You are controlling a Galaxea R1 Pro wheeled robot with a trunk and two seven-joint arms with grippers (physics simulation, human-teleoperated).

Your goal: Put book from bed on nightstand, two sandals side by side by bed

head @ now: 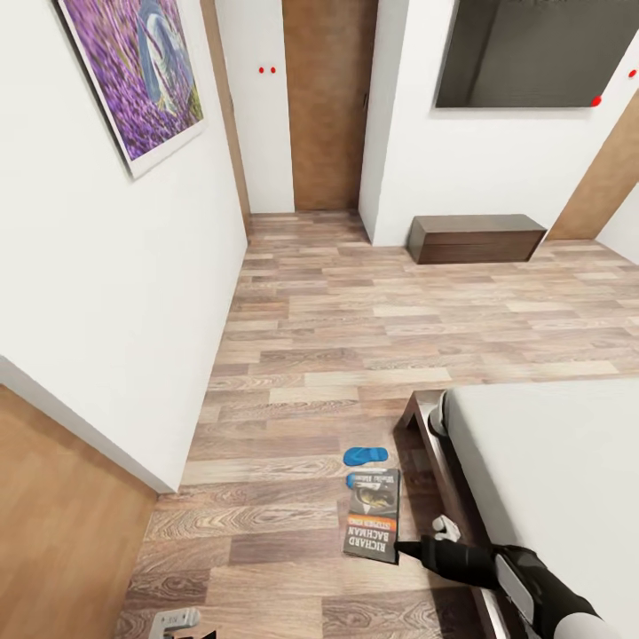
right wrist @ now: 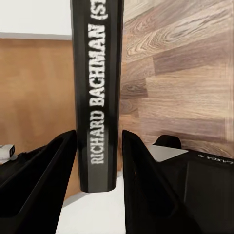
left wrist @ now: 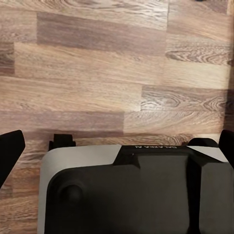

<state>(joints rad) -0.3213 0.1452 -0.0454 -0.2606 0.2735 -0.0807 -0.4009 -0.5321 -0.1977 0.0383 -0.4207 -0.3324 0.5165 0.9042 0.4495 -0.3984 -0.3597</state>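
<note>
My right gripper (head: 401, 548) is shut on the book (head: 373, 519), a dark paperback with an orange band, and holds it over the floor just left of the bed (head: 550, 479). In the right wrist view its spine (right wrist: 97, 87), lettered "RICHARD BACHMAN", stands between the two black fingers (right wrist: 141, 170). One blue sandal (head: 366, 455) lies on the planks by the bed's corner. The other sandal (head: 351, 481) peeks out from behind the book's far edge. My left gripper (left wrist: 117, 146) is open over bare floor, low at my left side (head: 175, 620). The nightstand is out of view.
A white wall with a purple picture (head: 142, 71) runs along the left. A long low dark cabinet (head: 475, 238) stands against the far wall under a black screen (head: 541, 53). A brown door (head: 327, 106) lies straight ahead, across the open plank floor (head: 355, 328).
</note>
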